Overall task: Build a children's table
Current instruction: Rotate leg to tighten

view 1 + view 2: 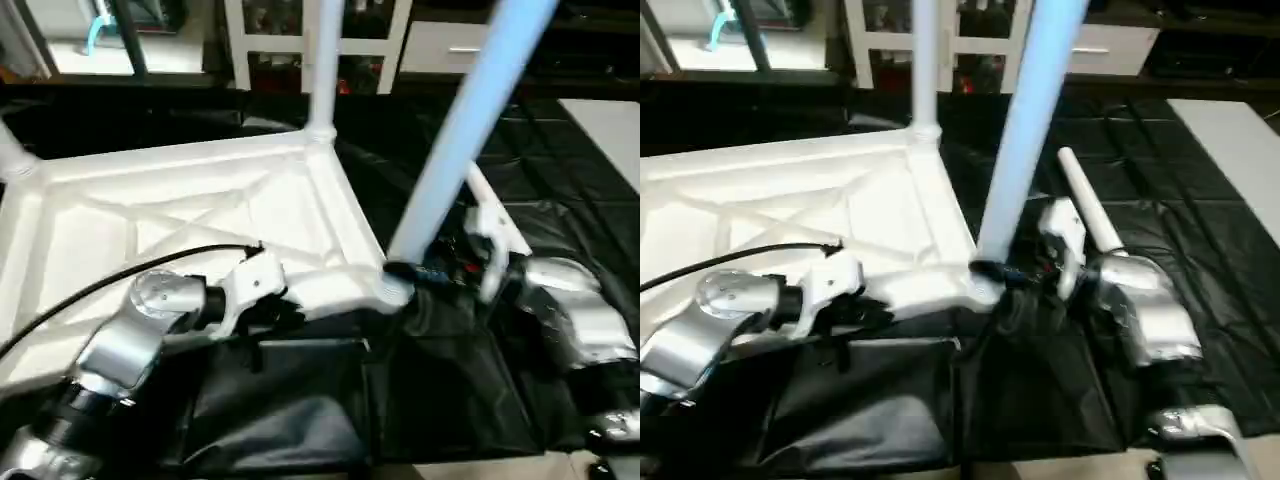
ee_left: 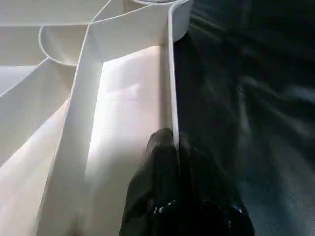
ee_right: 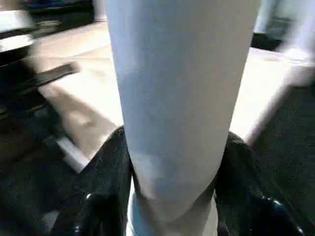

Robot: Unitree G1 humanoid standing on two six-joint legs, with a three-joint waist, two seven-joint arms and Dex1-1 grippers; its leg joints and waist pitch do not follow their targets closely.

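The white table top [image 1: 150, 215] lies upside down on black cloth, its ribbed underside facing up. One white leg [image 1: 324, 60] stands upright in the far corner socket. The base of another leg [image 1: 14, 156] shows at the far left corner. A third leg [image 1: 470, 120] leans over the near right corner socket [image 1: 385, 290]; its foot is at the socket. My right gripper [image 3: 172, 147] is shut on this leg near its base, with black fingers [image 3: 103, 187] on both sides. My left gripper [image 2: 172, 140] is shut on the top's near rim [image 2: 171, 73].
A loose white leg [image 1: 1090, 215] lies on the black cloth [image 1: 560, 170] behind my right wrist. A white glass-door cabinet [image 1: 390, 40] stands at the back. A white board [image 1: 612, 130] lies at the far right. A black cable [image 1: 100, 285] runs over my left forearm.
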